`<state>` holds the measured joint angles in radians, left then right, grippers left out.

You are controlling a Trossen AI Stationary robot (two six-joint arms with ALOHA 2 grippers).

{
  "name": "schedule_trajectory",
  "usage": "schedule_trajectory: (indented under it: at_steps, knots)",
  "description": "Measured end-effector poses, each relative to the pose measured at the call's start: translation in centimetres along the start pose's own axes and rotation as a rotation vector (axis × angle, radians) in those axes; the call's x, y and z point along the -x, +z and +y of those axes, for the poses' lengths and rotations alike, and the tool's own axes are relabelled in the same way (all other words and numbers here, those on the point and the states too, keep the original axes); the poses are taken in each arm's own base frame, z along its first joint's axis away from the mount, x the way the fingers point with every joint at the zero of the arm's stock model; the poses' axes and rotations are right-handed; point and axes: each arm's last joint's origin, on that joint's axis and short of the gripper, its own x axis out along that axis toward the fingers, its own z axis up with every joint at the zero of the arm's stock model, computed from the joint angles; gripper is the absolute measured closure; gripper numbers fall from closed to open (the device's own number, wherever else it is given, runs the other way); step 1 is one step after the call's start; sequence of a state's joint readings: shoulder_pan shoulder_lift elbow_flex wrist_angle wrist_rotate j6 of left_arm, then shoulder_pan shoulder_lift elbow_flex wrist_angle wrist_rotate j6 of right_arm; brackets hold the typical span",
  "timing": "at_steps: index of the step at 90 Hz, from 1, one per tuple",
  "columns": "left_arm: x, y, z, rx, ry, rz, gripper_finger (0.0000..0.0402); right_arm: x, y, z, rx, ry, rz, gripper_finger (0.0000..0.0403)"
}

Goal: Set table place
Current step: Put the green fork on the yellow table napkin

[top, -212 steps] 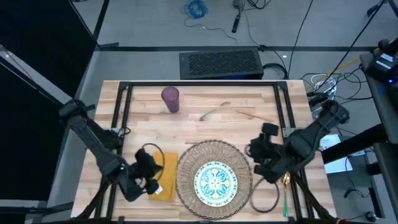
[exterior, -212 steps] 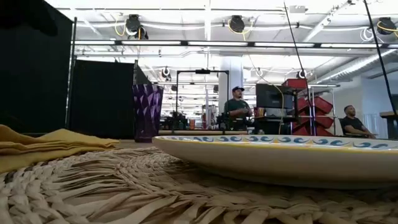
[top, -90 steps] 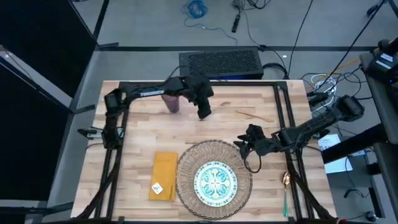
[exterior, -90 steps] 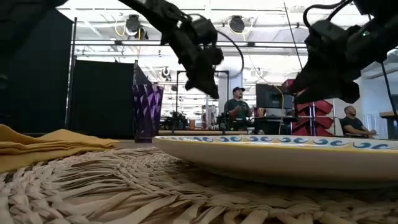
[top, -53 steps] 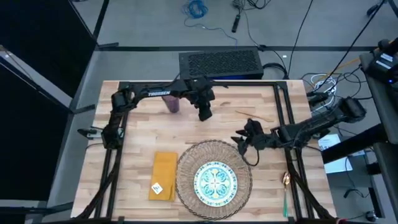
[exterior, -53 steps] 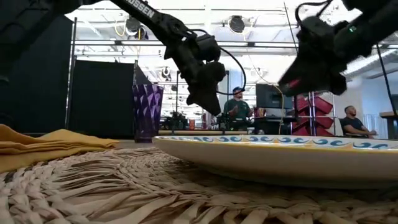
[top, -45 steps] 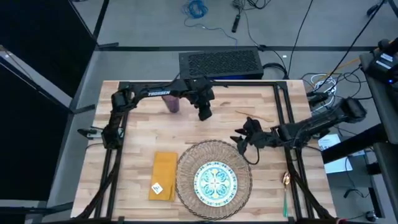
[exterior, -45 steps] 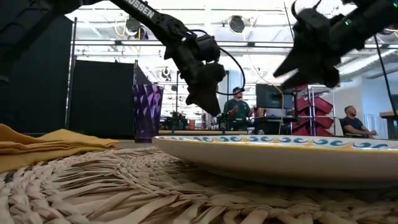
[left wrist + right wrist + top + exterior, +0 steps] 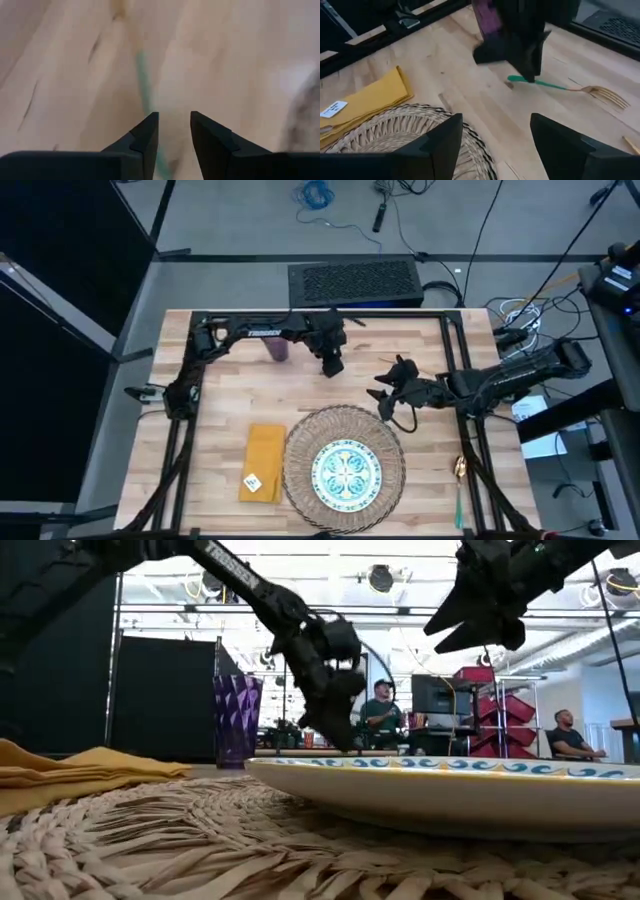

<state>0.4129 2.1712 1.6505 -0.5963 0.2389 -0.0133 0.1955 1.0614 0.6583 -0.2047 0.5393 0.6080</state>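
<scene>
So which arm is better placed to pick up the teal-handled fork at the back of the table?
Left. The left gripper hangs open directly over the teal-handled fork, with the handle between its fingers. The right gripper is farther off, near the woven mat.

lab/workshop | ceiling trusses (image 9: 330, 610) | monitor (image 9: 432, 695) | cables (image 9: 316, 193) on floor

A black perforated box (image 9: 353, 281) sits on the grey floor just behind the table. A blue coil of cable (image 9: 316, 193) lies farther back. Two seated people (image 9: 381, 713) (image 9: 567, 737) and red bins (image 9: 508, 720) show in the room beyond.
</scene>
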Motion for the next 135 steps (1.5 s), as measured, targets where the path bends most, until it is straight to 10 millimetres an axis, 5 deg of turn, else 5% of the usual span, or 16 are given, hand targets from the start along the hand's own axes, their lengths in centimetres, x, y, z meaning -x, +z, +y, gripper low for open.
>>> schedule_trajectory:
  at_steps: [59,135]
  knots:
    - [0.1,-0.9,-1.6,-0.052,0.095,0.104,0.0304,0.0,0.1,0.1,0.005,0.022,0.006,0.0181]
    - [-0.4,-1.8,-1.2,-0.014,0.107,0.187,0.0304,0.6,1.4,0.9,-0.004,0.069,-0.012,0.0181]
